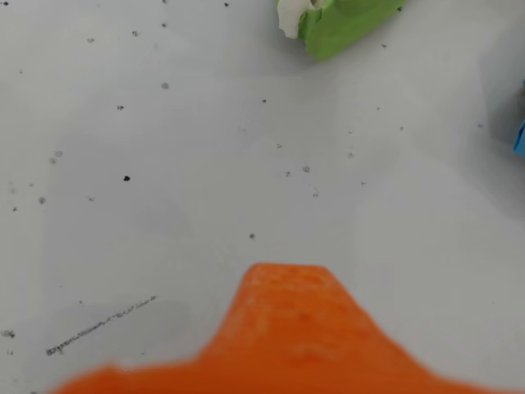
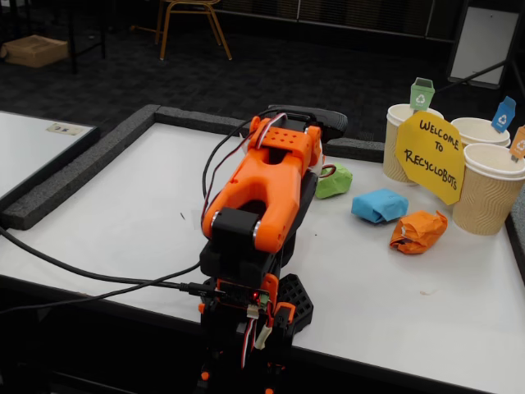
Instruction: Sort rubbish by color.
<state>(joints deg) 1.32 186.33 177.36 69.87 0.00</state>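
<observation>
The orange pincer (image 1: 287, 328) fills the wrist view's bottom; I cannot tell if it is spread. Green wad (image 2: 334, 180), blue wad (image 2: 379, 205) and orange wad (image 2: 419, 231) lie unsorted on the tabletop (image 2: 148, 213) near its far-right corner.

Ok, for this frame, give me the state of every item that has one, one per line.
green wad: on the table, free, beside the arm.
blue wad: on the table, free.
orange wad: on the table, free, before the cups.
three paper cups: upright, contents not visible.
gripper: over bare table, holding nothing visible; open or shut unclear.
</observation>
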